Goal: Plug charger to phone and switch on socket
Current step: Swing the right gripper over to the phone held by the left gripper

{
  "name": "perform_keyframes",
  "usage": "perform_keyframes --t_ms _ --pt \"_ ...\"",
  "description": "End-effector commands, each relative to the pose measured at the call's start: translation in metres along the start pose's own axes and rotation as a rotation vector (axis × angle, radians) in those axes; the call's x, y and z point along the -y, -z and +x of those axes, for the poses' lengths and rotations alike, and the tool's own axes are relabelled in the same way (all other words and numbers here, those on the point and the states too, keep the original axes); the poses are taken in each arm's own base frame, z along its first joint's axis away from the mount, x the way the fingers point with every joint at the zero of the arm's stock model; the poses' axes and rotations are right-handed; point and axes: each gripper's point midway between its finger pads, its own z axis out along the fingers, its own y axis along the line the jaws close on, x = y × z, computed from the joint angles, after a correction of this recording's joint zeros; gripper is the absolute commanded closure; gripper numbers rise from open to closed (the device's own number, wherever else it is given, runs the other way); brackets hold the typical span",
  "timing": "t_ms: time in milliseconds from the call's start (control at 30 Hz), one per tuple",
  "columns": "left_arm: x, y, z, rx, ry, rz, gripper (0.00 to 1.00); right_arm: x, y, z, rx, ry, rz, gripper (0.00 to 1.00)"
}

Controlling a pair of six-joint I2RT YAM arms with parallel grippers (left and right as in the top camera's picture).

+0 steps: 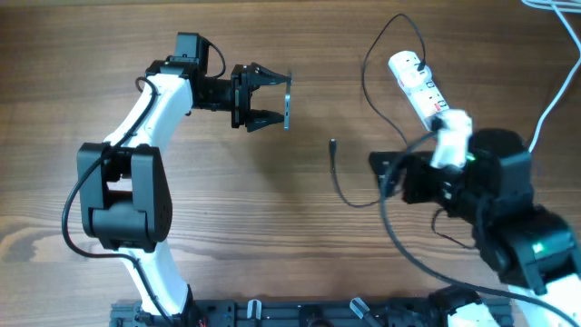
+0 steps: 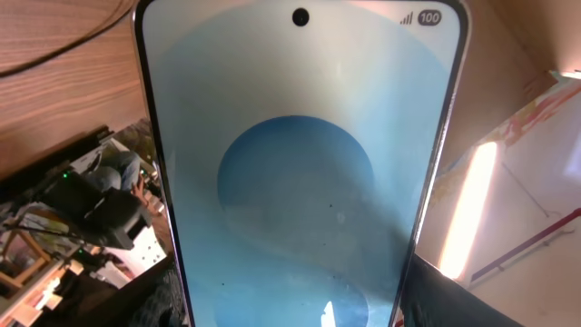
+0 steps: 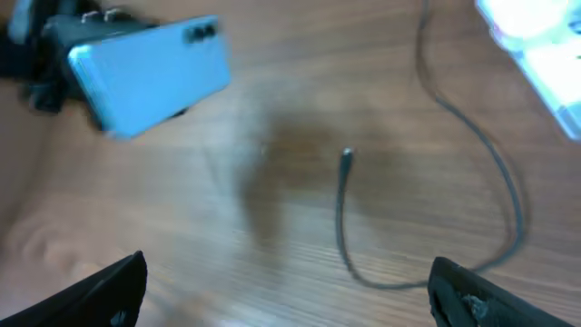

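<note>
My left gripper is part open around the phone, holding it edge-up above the table left of centre. In the left wrist view the phone's blue screen fills the frame between my dark fingers. The right wrist view shows the phone at the upper left. The charger, a thin black cable, loops from the white socket. Its metal-tipped connector lies free on the wood, also visible at the cable's end. My right gripper stands open, right of the connector, with nothing between its fingers.
A thick white cord runs off the far right edge of the wooden table. The socket shows blurred at the upper right of the right wrist view. The arm bases stand along the front edge.
</note>
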Motion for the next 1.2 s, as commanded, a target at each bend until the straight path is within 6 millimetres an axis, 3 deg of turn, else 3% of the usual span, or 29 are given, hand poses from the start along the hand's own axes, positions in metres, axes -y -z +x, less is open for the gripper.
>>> perform_keyframes --t_ms 0,133,200,300,400,500,600,767,900,1167 --pt "0.012 0.003 0.017 -0.025 -0.032 0.024 0.32 -0.035 -0.008 -0.029 0.000 0.149 0.101 0.01" --pt "0.012 0.003 0.017 -0.025 -0.031 0.024 0.32 -0.075 -0.039 -0.038 -0.015 0.267 0.272 0.01" --pt "0.012 0.003 0.017 -0.025 -0.031 0.024 0.32 -0.097 -0.062 -0.041 -0.011 0.238 0.314 0.00" --pt "0.012 0.003 0.017 -0.025 -0.032 0.024 0.32 -0.105 -0.086 -0.049 0.025 0.140 0.378 0.01" --pt "0.012 0.003 0.017 -0.025 -0.032 0.024 0.32 -0.124 -0.108 -0.053 0.050 0.126 0.317 0.06" --pt "0.012 0.003 0.017 -0.024 -0.032 0.023 0.32 -0.136 -0.113 -0.054 0.073 0.130 0.284 0.08" --pt "0.012 0.003 0.017 -0.025 -0.032 0.024 0.32 -0.137 -0.123 -0.051 0.079 0.095 0.295 0.17" --pt "0.012 0.003 0.017 -0.024 -0.032 0.024 0.32 -0.125 -0.147 -0.040 0.055 0.107 0.369 0.19" --pt "0.012 0.003 0.017 -0.025 -0.031 0.024 0.32 -0.125 -0.148 -0.041 0.065 0.105 0.373 0.41" --pt "0.012 0.003 0.017 -0.025 -0.031 0.024 0.32 -0.118 -0.164 -0.040 0.083 0.122 0.426 0.41"
